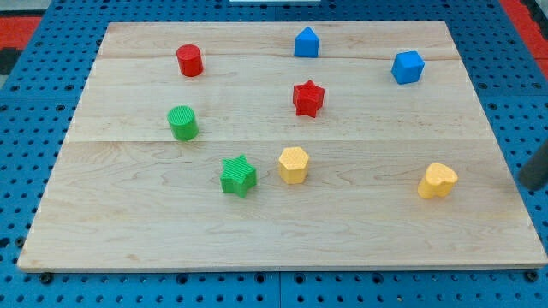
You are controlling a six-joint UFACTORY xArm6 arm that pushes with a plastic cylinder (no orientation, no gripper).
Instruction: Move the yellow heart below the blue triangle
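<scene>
The blue triangle [306, 42] sits near the view's top, left of centre-right, and the yellow heart [437, 180] lies well apart from it, low on the board towards the view's right. My rod enters at the view's right edge just beyond the heart; its tip [533, 186] seems cut off there, touching nothing. So the heart lies leftward of the tip, and I judge the push must run left and up

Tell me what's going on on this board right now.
A rod arm is meant to push the yellow heart to below the blue triangle. My tip sits at the view's right edge, just right of the heart and apart from it. The heart lies far to the triangle's lower right, so the move is not done.
</scene>
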